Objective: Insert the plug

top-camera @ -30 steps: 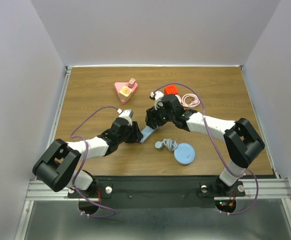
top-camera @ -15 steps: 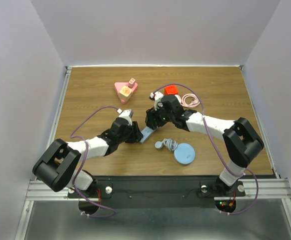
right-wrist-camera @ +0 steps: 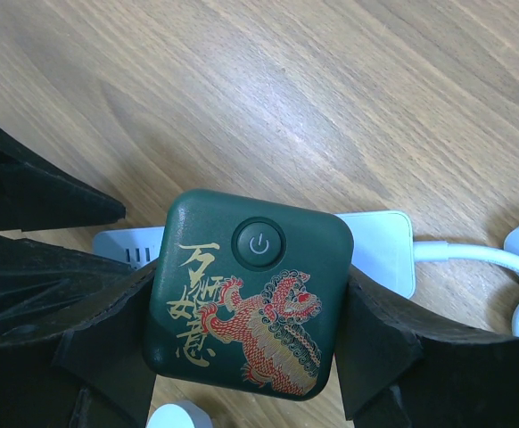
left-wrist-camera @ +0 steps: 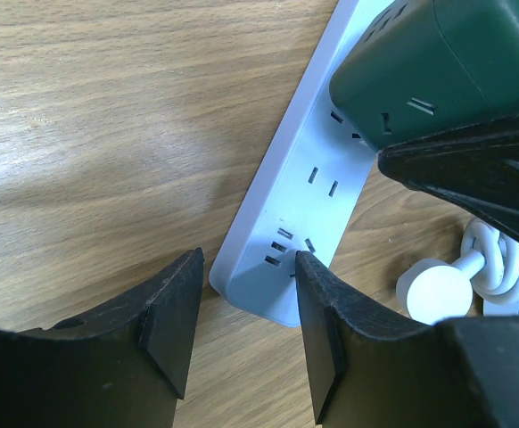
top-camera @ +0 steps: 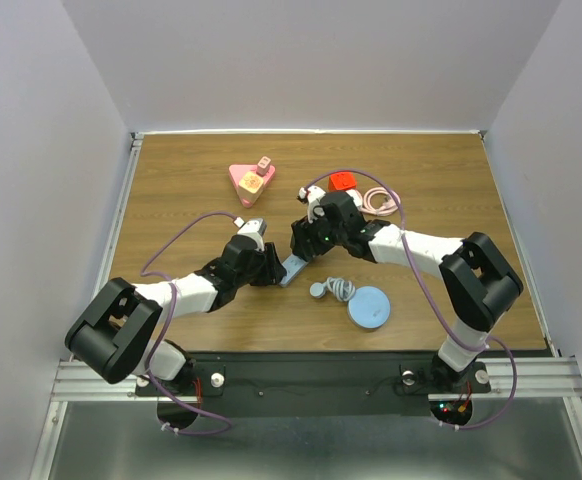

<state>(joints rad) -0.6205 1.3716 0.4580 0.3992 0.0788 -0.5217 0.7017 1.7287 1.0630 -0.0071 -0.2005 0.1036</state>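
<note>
Only one pincer grips: left pincer is part open at the power strip, right pincer squeezes the green plug.

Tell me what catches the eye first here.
A dark green plug with a red-and-gold lion print, clamped in the right gripper, sits over the white power strip at the centre of the top view. The left gripper is part open at the strip's free end. A pink triangular block lies farther back.
</note>
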